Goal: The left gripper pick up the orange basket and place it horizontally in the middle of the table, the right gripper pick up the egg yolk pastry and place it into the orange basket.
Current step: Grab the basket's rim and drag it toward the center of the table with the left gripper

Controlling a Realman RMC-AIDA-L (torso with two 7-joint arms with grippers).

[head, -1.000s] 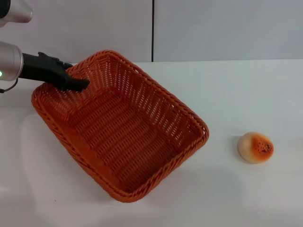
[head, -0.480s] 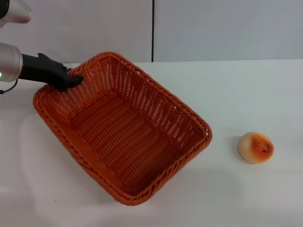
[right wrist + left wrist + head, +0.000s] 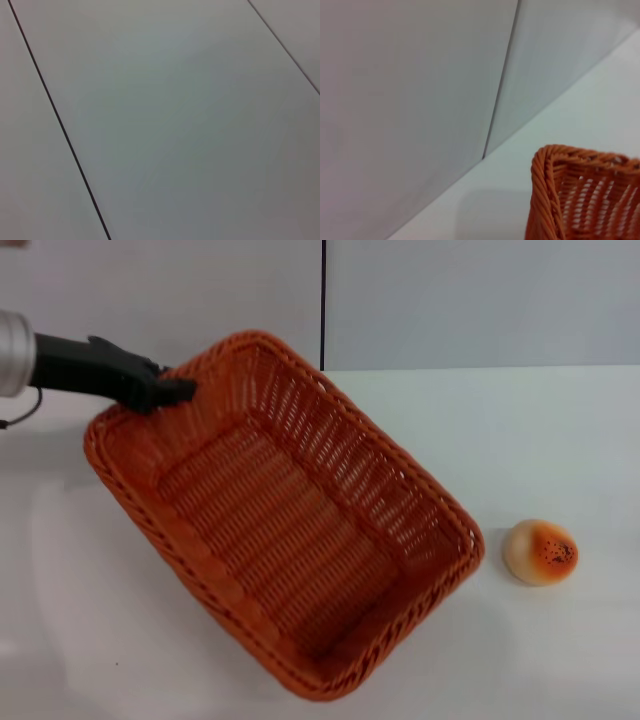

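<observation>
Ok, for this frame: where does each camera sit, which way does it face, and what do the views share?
Head view: on the head, looking forward and down at the table; shows the left gripper on the orange basket rim, and the egg yolk pastry.
Left wrist view: on the left wrist, facing the back wall; none of the robot shows.
Right wrist view: on the right wrist, facing blank panels only.
Shared: the basket's corner appears in the head and left wrist views.
</observation>
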